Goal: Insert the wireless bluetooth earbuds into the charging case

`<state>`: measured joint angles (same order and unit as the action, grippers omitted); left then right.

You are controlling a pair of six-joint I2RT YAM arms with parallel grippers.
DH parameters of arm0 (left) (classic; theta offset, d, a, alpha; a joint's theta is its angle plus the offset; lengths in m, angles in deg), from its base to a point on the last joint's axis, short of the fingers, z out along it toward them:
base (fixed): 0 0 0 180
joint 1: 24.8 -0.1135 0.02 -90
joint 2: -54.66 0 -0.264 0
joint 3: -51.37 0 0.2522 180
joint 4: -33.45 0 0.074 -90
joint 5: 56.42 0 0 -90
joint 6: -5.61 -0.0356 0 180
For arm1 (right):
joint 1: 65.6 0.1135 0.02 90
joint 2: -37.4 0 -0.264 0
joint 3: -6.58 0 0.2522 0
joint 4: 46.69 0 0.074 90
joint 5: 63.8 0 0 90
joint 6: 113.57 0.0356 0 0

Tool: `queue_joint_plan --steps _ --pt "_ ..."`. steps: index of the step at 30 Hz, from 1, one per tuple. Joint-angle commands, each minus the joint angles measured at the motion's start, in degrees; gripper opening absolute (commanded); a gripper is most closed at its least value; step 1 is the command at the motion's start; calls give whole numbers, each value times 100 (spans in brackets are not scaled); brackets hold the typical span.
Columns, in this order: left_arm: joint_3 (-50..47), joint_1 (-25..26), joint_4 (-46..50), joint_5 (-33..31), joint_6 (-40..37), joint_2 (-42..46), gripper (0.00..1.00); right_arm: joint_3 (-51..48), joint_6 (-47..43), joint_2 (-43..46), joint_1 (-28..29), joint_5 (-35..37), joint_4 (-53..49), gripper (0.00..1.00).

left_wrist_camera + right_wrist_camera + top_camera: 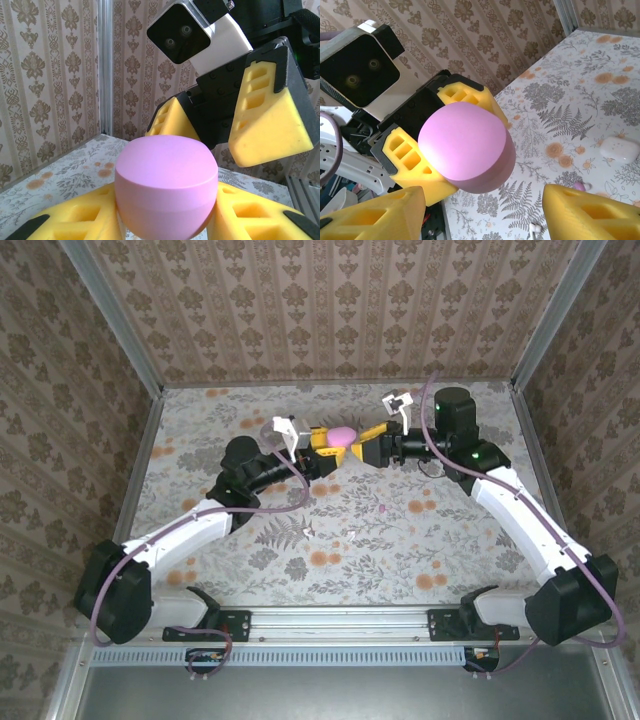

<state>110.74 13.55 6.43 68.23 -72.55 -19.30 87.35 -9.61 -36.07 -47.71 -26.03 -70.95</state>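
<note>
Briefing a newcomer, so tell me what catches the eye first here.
The pink case, clamped in the yellow-padded left hand above the middle of the table. The right hand faces it close by, open. A white case lies on the flowered tabletop below.

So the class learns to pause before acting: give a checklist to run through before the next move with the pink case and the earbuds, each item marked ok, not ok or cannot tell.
1. Left fingers clamp the pink case on both sides: ok.
2. Right fingers spread apart, holding nothing: ok.
3. Case lid open for inserting: not ok; it looks closed, with a seam showing.
4. Magenta earbud located: ok, lying on the table near the white case.
5. Both white earbuds located: cannot tell; one small white piece lies at the right wrist view's bottom edge.
</note>
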Motion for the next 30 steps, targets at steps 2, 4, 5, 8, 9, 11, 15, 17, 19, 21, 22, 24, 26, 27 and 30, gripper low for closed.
queue_joint_plan --steps 2,4,5,8,9,11,15,17,19,21,22,24,26,27,30 --pt "-24 56 -282 94 115 -39 41 291 177 -101 35 66 -48 65" --pt "-8 66 -282 120 122 -48 41 322 115 -132 34 221 -119 64" --pt "-2 66 -282 121 139 -49 41 331 93 -154 39 314 -143 64" --pt "10 68 -321 114 183 -53 41 363 3 -226 39 255 -148 64" --pt "17 75 -317 104 187 -49 41 381 -30 -249 39 152 -145 64" --pt "10 75 -326 86 183 -41 40 399 -76 -257 35 23 -140 65" --pt "-7 70 -307 25 171 -18 40 368 -266 -178 35 -323 -88 67" --pt "-8 72 -299 7 157 -5 40 349 -443 -149 37 -288 -200 67" --pt "-8 72 -293 -2 175 4 40 383 -682 -145 39 -288 -446 67" --pt "-4 72 -313 -11 185 12 40 365 -867 -134 37 -250 -557 68" --pt "-8 76 -330 -12 210 12 40 349 -903 -134 37 -173 -575 68" --pt "-4 69 -335 21 218 12 40 340 -862 -145 30 14 -566 68" --pt "8 69 -326 74 216 21 40 335 -774 -150 21 63 -437 67" --pt "4 73 -318 84 218 30 40 318 -656 -154 15 112 -320 66" --pt "35 71 -268 173 205 26 40 304 -425 -149 12 270 -46 65"
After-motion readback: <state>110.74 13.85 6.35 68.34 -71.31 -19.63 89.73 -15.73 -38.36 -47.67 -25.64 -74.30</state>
